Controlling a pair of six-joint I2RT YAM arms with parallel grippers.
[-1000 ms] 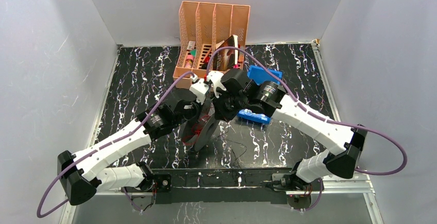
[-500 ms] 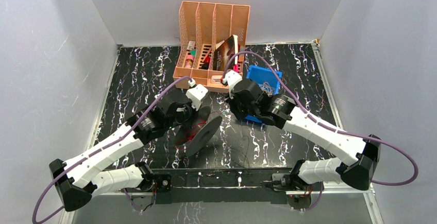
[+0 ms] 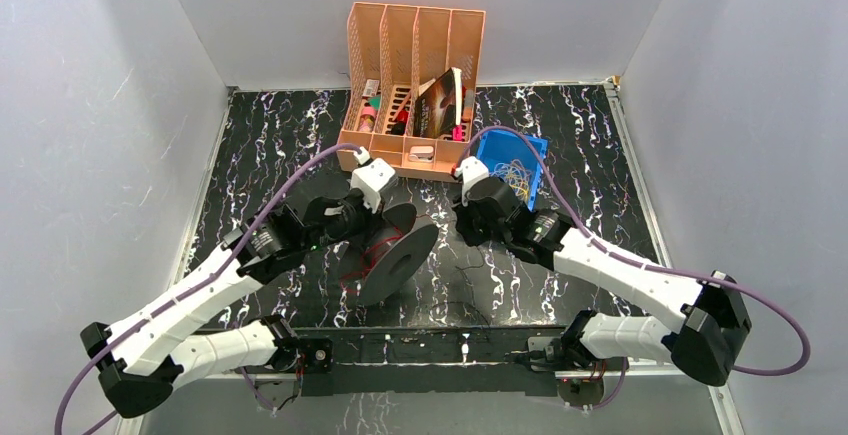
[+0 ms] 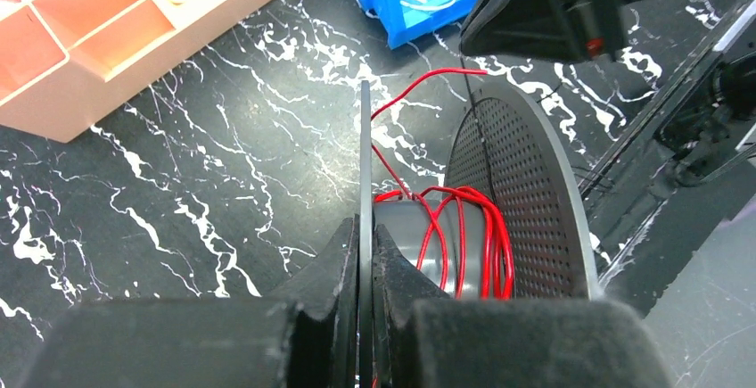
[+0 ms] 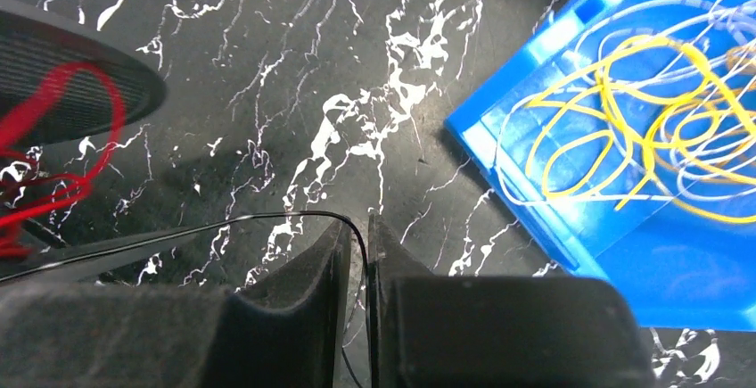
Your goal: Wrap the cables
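A dark grey spool (image 3: 397,258) is held tilted in the air over the table's middle. Red cable (image 4: 464,236) is wound loosely round its core, and one red strand runs off toward the blue bin. My left gripper (image 4: 365,224) is shut on the spool's thin disc (image 4: 365,138); it also shows in the top view (image 3: 377,223). My right gripper (image 5: 358,229) is shut on a thin black cable (image 5: 223,227) that leads left toward the spool. In the top view it (image 3: 472,235) sits just right of the spool. Yellow and white cables (image 5: 624,129) lie in the bin.
A blue bin (image 3: 517,167) stands behind the right gripper, close to it. An orange slotted organiser (image 3: 415,75) holding small items stands at the back centre. Loose black cable (image 3: 462,290) trails toward the front edge. Grey walls close in the left, right and back.
The right gripper has drawn back to the right, away from the spool, uncovering the blue bin. The left gripper has risen a little, still holding the spool, which now tilts flatter.
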